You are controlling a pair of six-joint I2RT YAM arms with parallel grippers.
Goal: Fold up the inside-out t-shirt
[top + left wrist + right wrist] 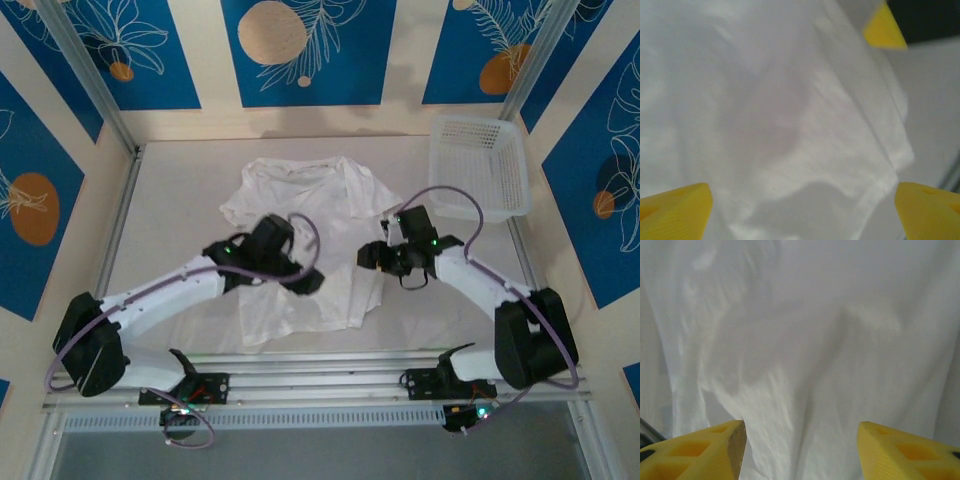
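Pale table (170, 200) carried everything. The t-shirt (300, 195) lay mid-table between the arms, its long axis running far-to-near: shoulders & sleeves twd the far wall, hem twd the arm bases. It looked plain white, thin and wrinkly, w/ the upper part rumpled. A white lattice basket (478, 125) sat far right, near the shirt's sleeve but not touching, its mesh floor in plain sight. We saw the left gripper (306, 281) over the shirt's lower half, fingers (675, 210) spread wide, cloth beneath, nothing clamped. The right gripper (378, 256) hung at the shirt's right edge, fingers (705, 452) likewise apart above cloth.
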